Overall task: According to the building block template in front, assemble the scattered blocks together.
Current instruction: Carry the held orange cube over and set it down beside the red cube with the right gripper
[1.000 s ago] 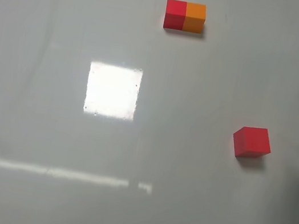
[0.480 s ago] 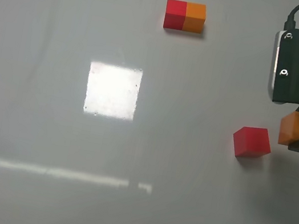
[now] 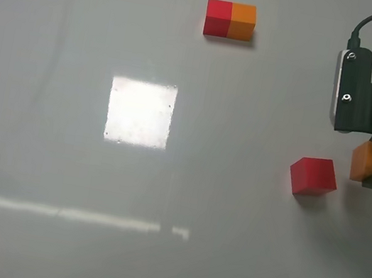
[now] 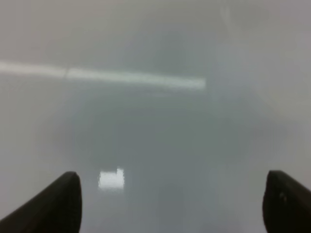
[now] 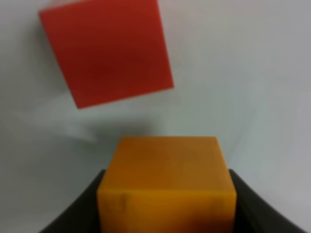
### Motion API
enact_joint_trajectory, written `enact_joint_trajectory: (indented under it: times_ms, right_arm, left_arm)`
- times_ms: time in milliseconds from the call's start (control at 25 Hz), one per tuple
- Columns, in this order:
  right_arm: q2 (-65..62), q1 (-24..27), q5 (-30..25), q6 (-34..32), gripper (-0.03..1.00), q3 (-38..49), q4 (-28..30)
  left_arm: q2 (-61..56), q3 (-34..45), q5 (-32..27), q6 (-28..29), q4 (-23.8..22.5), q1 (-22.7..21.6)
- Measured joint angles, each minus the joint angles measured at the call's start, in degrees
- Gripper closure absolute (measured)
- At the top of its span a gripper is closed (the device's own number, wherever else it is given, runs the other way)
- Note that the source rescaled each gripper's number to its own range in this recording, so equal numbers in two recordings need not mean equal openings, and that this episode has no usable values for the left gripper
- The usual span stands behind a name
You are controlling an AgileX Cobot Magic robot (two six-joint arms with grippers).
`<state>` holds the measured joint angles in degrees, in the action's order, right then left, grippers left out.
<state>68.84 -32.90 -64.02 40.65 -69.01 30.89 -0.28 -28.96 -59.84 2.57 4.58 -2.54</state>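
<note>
Two loose cubes: right end effector point(image 5: 167, 213) pinches the orange cube point(image 5: 167, 182) by opposite flat sides, w/ the red cube point(image 3: 313, 176) on the counter point(image 3: 60, 160) just ahead of its tips, apart and askew. Both look rigid, light, matte, so prob. grippy; take at mid-faces. Left end effector point(image 4: 170, 208) is spread, empty; template point(image 3: 230, 20) lies well away from both.

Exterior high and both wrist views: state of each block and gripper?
template bar: red and orange joined, lying on the table, untouched.
red cube: loose on the table, skewed, apart from the orange cube.
orange cube: clamped in the right gripper.
right gripper: shut on the orange cube.
left gripper: open, empty.
</note>
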Motion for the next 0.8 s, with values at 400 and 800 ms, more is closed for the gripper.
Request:
enact_joint_trajectory:
  times_ms: [400, 800]
  right_arm:
    - [0.7, 1.5, 3.3, 2.1, 0.96, 3.6, -2.9]
    - [3.3, 1.5, 6.8, 3.9, 0.96, 3.8, -2.9]
  left_arm:
    - [0.0, 0.0, 0.0, 0.0, 0.0, 0.0]
    - [0.0, 0.0, 0.0, 0.0, 0.0, 0.0]
